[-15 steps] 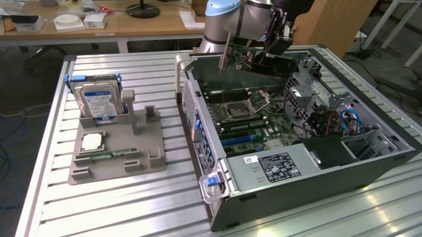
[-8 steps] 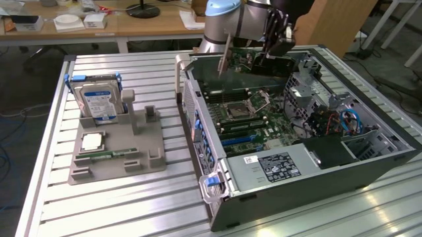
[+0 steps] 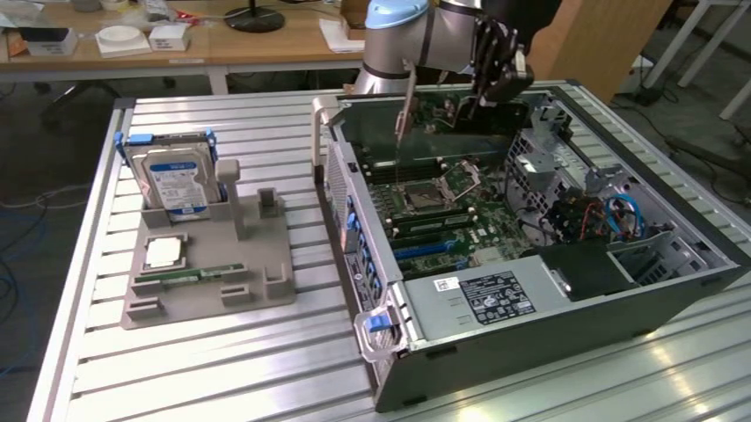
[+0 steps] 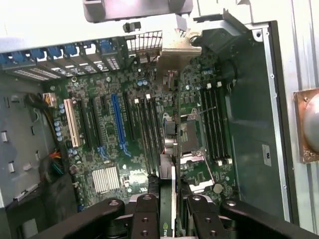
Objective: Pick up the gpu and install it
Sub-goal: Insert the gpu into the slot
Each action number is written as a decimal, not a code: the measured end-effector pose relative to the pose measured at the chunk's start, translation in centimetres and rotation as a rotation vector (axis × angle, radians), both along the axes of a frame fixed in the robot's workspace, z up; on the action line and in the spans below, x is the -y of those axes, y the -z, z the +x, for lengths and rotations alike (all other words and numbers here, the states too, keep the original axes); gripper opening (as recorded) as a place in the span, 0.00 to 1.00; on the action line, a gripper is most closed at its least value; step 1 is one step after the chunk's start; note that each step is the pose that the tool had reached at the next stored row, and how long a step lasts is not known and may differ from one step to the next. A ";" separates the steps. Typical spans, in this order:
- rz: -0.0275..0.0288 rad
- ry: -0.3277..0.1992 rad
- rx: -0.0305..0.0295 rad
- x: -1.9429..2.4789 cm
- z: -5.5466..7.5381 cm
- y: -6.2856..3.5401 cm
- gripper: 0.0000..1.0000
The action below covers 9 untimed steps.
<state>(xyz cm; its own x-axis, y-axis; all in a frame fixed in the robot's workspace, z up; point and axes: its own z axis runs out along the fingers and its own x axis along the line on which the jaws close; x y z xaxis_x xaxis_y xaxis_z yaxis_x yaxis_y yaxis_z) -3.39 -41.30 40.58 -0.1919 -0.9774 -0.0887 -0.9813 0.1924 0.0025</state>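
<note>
The gpu [image 3: 452, 132] is a dark green card with a silver bracket [image 3: 405, 110] at one end. It hangs on edge above the open computer case [image 3: 657, 299], over the motherboard [image 3: 441, 207]. My gripper [image 3: 484, 101] is shut on its upper edge. In the wrist view the gpu [image 4: 169, 164] shows edge-on between my two black fingers [image 4: 148, 201], with its bracket [image 4: 175, 50] toward the case's rear slot openings. The card is above the board, near the CPU socket [image 4: 192, 137] and to one side of the long blue slot [image 4: 118, 124].
A grey parts tray [image 3: 276, 286] sits at the exterior view's left on the slatted table. It holds a hard drive [image 3: 176, 180] standing upright, a CPU [image 3: 164, 253] and a memory stick [image 3: 188, 274]. Cables and a drive cage [image 3: 586, 211] fill the case's right side.
</note>
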 end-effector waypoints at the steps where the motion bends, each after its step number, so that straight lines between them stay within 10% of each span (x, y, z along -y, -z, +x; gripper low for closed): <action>1: 0.0000 -0.002 0.0024 0.03 0.0 0.05 0.26; 4: -0.0018 -0.014 0.0045 0.11 0.0 0.17 0.26; 9: -0.0243 -0.027 0.0042 0.31 0.0 0.23 0.26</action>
<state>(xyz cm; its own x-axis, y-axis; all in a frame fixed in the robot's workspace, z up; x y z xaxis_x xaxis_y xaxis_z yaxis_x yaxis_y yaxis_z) -3.39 -41.61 40.34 -0.1656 -0.9840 -0.0656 -0.9861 0.1663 -0.0059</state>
